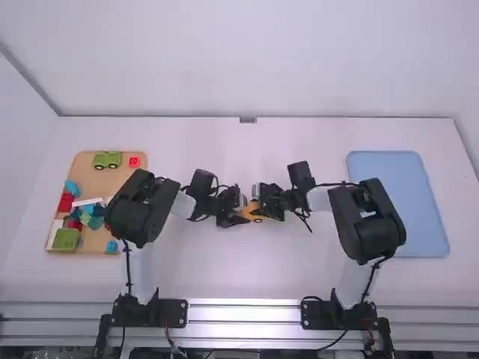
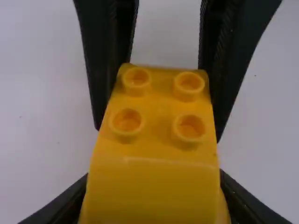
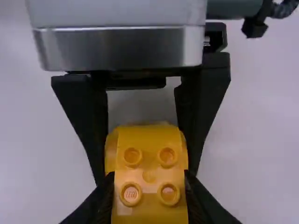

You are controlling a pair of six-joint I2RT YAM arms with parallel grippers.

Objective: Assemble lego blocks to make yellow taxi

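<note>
White tabletop (image 1: 239, 269) spreads beneath the left gripper (image 1: 242, 215) and right gripper (image 1: 266, 212), both pinching the yellow piece (image 1: 253, 210) between the arms; wrist views reveal studs (image 2: 127, 122), the high view a brown tray (image 1: 112, 181) and blue tray (image 1: 395, 202).

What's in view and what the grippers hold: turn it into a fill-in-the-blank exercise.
The toy between the left gripper and right gripper is coloured ____. In the left wrist view, it shows ____ round studs. The tray at the high view's right is ____. In the high view, the tan tray is on the ____.
Missing words: yellow; four; blue; left.
</note>
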